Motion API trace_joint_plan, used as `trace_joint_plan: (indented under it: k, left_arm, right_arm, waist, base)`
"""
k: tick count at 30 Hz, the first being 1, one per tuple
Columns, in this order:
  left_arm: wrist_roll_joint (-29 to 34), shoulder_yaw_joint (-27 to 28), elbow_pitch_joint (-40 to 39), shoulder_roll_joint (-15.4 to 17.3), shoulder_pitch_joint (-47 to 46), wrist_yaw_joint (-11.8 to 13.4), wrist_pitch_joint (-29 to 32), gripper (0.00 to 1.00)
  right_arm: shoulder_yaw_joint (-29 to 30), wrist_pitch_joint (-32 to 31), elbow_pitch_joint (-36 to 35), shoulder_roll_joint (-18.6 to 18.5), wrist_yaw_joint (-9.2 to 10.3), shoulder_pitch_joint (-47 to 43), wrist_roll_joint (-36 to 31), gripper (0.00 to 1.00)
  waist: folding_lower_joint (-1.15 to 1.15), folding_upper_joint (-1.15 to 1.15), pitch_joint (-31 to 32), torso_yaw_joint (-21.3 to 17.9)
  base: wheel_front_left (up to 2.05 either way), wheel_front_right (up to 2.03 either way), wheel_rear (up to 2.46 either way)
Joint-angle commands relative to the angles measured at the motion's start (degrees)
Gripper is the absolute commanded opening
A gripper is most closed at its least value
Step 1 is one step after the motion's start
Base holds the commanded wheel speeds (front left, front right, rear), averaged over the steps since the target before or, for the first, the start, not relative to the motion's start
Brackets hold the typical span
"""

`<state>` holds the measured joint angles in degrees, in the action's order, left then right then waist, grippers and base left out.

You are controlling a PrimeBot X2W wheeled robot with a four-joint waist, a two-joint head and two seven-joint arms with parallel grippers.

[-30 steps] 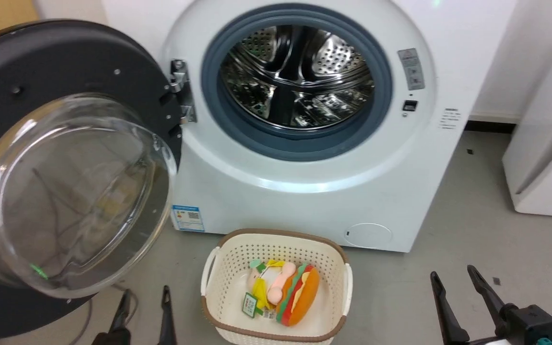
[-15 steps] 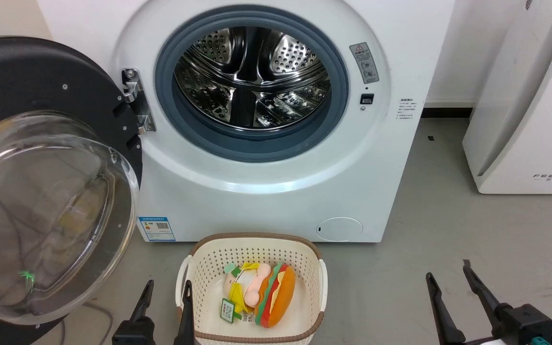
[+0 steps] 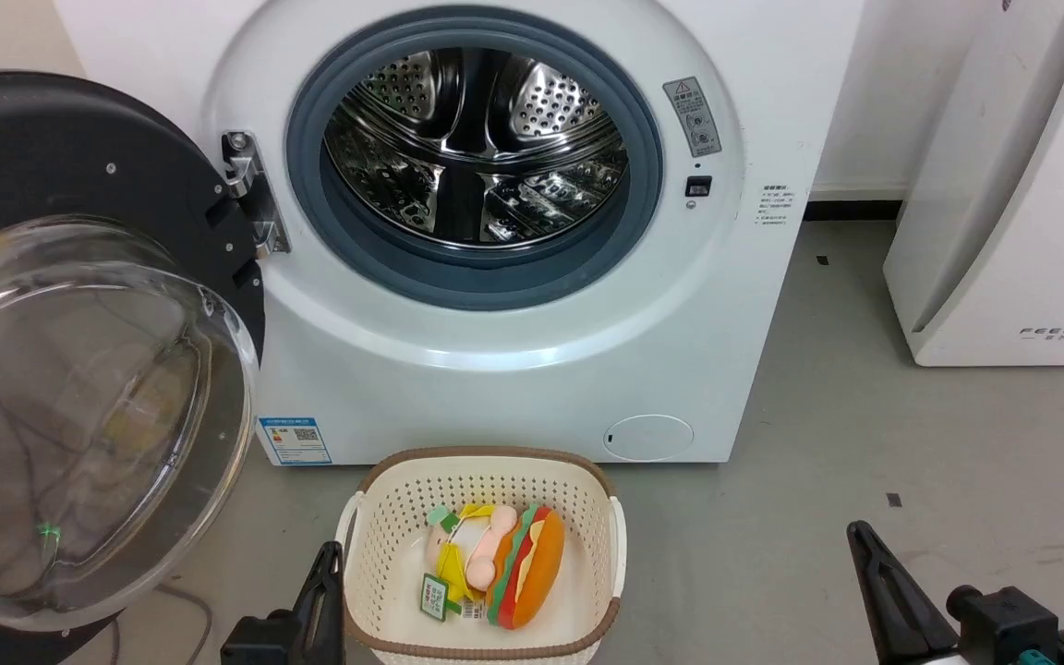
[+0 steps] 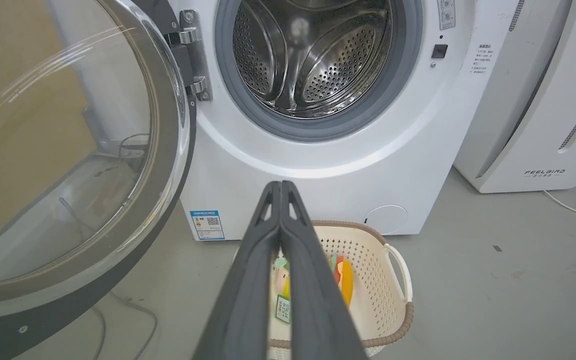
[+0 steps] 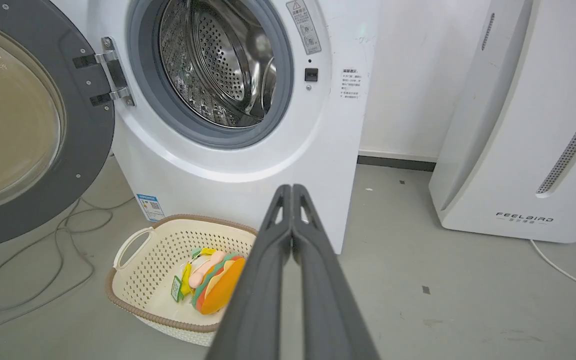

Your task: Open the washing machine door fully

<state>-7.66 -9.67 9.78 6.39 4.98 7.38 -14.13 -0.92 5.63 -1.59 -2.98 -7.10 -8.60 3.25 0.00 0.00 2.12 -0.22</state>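
The white washing machine [image 3: 513, 369] stands ahead with its steel drum [image 3: 477, 157] exposed inside the grey rubber ring. Its round black door [image 3: 79, 139], with a bulging clear glass bowl [image 3: 79, 416], is swung wide out to the left on its hinge [image 3: 250, 194]. The door [image 4: 168, 150] also lies at the left of the left wrist view, and again as the door [image 5: 83, 150] in the right wrist view. My left gripper [image 3: 326, 559] is low beside the basket, shut and empty, tips together [image 4: 280, 186]. My right gripper [image 3: 863, 540] is at the lower right, shut and empty [image 5: 292, 189]. Neither touches the door.
A cream perforated basket [image 3: 486, 457] holding a plush hot dog toy [image 3: 518, 568] sits on the grey floor right in front of the machine. A white slanted appliance [image 3: 1003, 185] stands at the right. Cables [image 5: 43, 250] lie on the floor under the door.
Both grippers have gone from open to shut with nothing between the fingers. The head camera has shifted a little; the door stands as it did against the machine.
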Motion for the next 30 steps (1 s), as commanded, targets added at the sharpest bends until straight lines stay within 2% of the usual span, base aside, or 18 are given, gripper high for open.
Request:
trace_joint_plan:
  k: [1, 30]
  left_arm:
    - [0.3, 0.4, -0.3, 0.0, -0.3, -0.4, 0.3, 0.00]
    - [2.1, 2.7, -2.6, -0.9, -1.4, -2.1, 3.7, 0.00]
  right_arm:
    - [0.0, -0.3, 0.1, 0.0, -0.02, 0.5, -0.2, 0.00]
    - [0.2, -1.6, 0.5, 0.0, -0.11, 2.5, -0.9, 0.00]
  waist:
    - [0.00, 0.00, 0.0, 0.0]
    - [0.00, 0.00, -0.5, 0.1]
  base:
    - [0.00, 0.00, 0.00]
    - [0.00, 0.00, 0.00]
